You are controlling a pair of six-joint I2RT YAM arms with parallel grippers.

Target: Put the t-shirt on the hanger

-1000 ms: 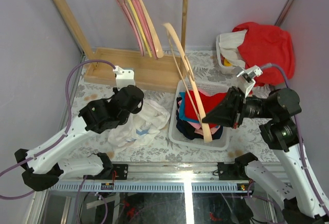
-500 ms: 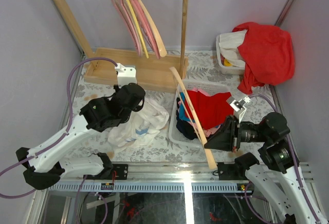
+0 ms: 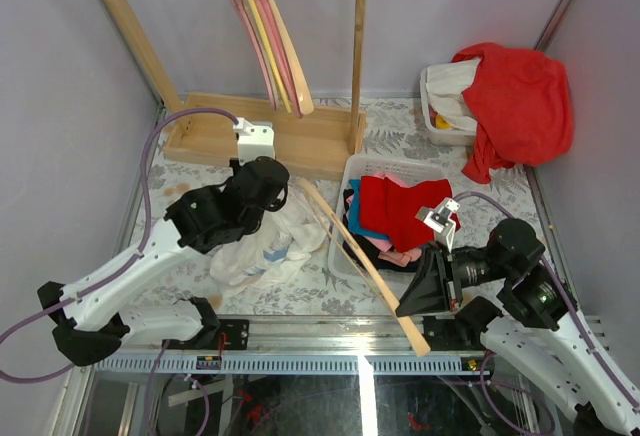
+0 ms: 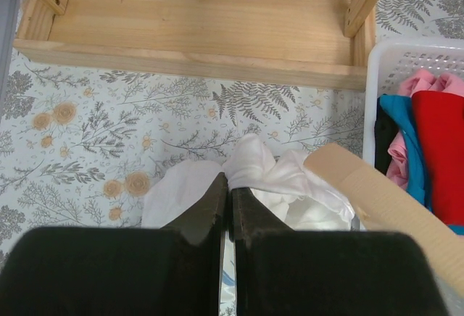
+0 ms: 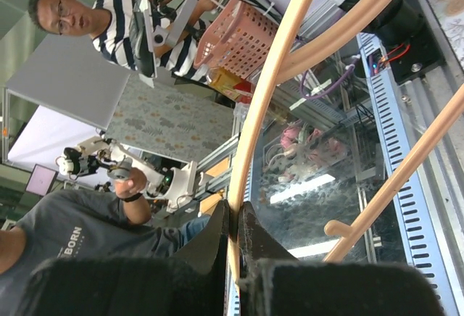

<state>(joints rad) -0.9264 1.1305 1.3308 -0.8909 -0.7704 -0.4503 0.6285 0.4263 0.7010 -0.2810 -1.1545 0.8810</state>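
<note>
The white t-shirt [image 3: 268, 248] lies crumpled on the floral table, left of the basket. My left gripper [image 3: 274, 202] hangs over its far edge, shut on a fold of the t-shirt [image 4: 270, 169]; the tips of the left gripper [image 4: 230, 187] pinch the cloth. The pale peach hanger [image 3: 362, 264] slants from beside the t-shirt down to the near rail, and one of its ends [image 4: 366, 189] reaches the cloth. My right gripper [image 3: 405, 308] is shut on the hanger's thin arm [image 5: 279, 69], seen pinched between the right gripper's tips [image 5: 233, 214].
A wooden rack [image 3: 290, 136] at the back carries pink and yellow hangers [image 3: 262, 36]. A white basket [image 3: 352, 168] holds red, navy and pink clothes. A big red garment [image 3: 518, 91] drapes a bin at back right. The rack base [image 4: 203, 26] is just beyond the t-shirt.
My right arm has swung the hanger down from above the basket to low at the basket's front left, its far end now by the t-shirt. The left gripper shifted slightly right.
</note>
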